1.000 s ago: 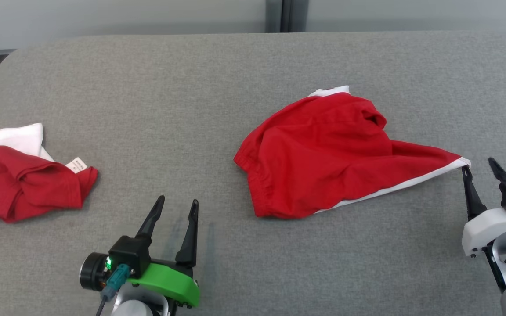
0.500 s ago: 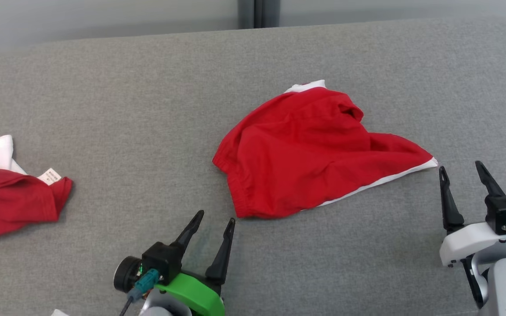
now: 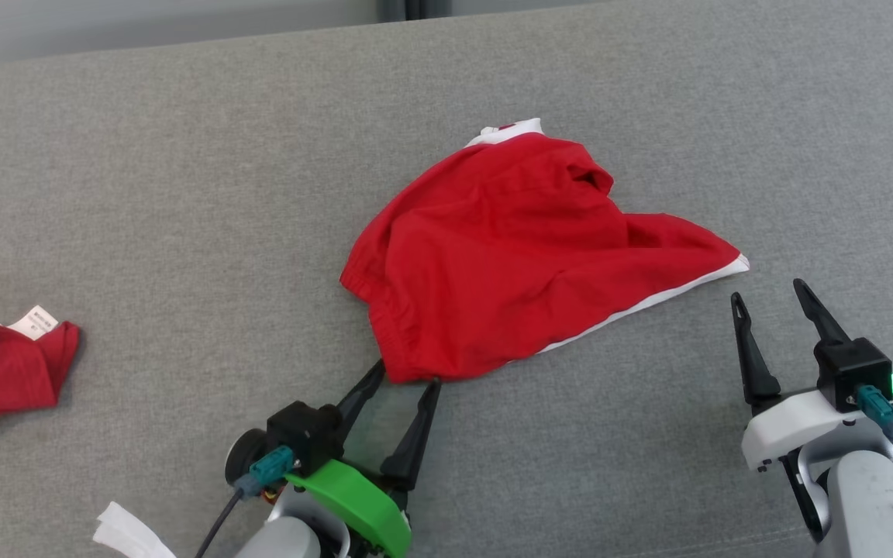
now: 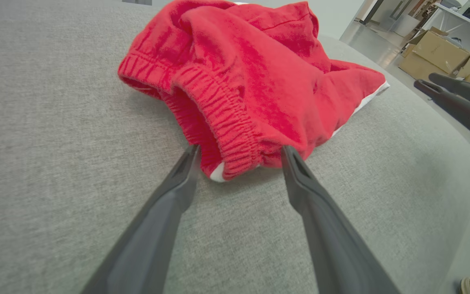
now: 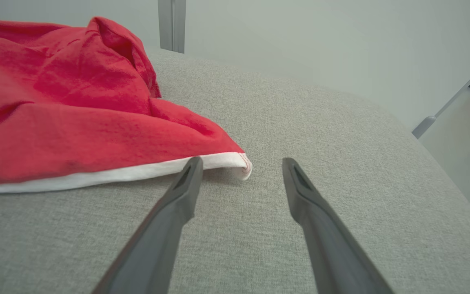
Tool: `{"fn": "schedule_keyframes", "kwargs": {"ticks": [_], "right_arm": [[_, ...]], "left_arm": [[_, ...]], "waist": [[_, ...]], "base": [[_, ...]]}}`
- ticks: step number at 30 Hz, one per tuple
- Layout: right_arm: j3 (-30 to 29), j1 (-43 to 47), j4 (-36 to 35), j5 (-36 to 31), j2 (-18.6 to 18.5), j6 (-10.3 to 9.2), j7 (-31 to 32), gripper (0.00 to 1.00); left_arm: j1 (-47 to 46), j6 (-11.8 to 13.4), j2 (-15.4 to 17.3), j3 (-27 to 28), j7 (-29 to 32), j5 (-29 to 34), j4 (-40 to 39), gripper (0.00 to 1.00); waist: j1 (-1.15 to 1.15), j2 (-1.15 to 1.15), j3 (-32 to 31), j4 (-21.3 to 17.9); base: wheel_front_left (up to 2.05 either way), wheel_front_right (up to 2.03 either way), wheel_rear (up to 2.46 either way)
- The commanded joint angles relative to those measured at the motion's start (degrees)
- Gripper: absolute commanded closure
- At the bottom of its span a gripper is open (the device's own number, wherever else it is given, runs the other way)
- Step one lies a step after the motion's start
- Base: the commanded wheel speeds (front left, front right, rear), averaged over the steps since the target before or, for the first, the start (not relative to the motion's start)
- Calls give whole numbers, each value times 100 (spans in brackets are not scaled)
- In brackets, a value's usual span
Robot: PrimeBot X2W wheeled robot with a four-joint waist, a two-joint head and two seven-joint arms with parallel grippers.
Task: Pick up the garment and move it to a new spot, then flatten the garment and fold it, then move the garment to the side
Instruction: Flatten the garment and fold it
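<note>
The red shorts (image 3: pixel 524 248) lie crumpled on the grey fabric-covered table (image 3: pixel 183 155), spread across the gap between the two grippers. The left gripper (image 3: pixel 408 373) has its jaws parted, and the gathered elastic waistband (image 4: pixel 227 118) sits right at their mouth. In the left wrist view the near corner of that waistband bulges between the two fingertips, each tip against the cloth on its own side, with nothing pinched. The right gripper (image 3: pixel 768 290) is also spread wide and holds nothing. The white-hemmed leg corner (image 5: pixel 243 165) rests on the table just ahead of its jaws, nearer the left finger, and whether that tip touches the hem cannot be told. Well out to the left of the left gripper's jaws lies a second red garment (image 3: pixel 5 364) with a white label (image 3: pixel 34 322), apart from the shorts. Beyond the right gripper's fingers, in the left wrist view, cardboard boxes (image 4: pixel 439 55) stand on the floor.
</note>
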Motion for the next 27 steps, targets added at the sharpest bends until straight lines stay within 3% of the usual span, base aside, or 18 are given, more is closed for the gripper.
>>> {"fn": "schedule_keyframes", "kwargs": {"ticks": [1, 2, 3, 4, 5, 9, 18, 27], "right_arm": [[23, -33, 1, 0, -20, -10, -1, 0], [35, -28, 3, 19, -21, -10, -1, 0], [64, -22, 10, 58, -19, -10, -1, 0], [87, -17, 19, 87, -18, -10, -1, 0], [114, -6, 25, 122, -20, -10, -1, 0], [201, 49, 41, 220, -18, -10, -1, 0], [260, 25, -57, 428, -18, -10, -1, 0], [475, -274, -128, 597, -19, -10, -1, 0]], "left_arm": [[-132, -23, 54, -147, -4, -168, 17, 0], [-180, -23, 68, -167, -4, -258, 27, 0], [-260, -23, 91, -161, -4, -317, -28, 51], [-284, -23, 91, -158, -4, -362, -65, 85], [-274, -23, 93, -185, -4, -393, -93, 100], [-330, -23, 182, -237, -4, -469, -292, 100], [-30, -23, 309, 356, -3, -204, -849, 100], [-608, -23, 432, 585, -3, -122, -266, 100]], "waist": [[0, 0, 16, -28], [0, 0, 11, -31], [0, 0, 3, -33], [0, 0, -8, -30], [0, 0, -27, -19], [0, 0, -88, 61], [0, 0, -30, 312], [0, 0, 449, 159]], "base": [[0, 0, 0], [0, 0, 0], [0, 0, 0], [0, 0, 0], [0, 0, 0], [0, 0, 0], [0, 0, 0], [0, 0, 0]]}}
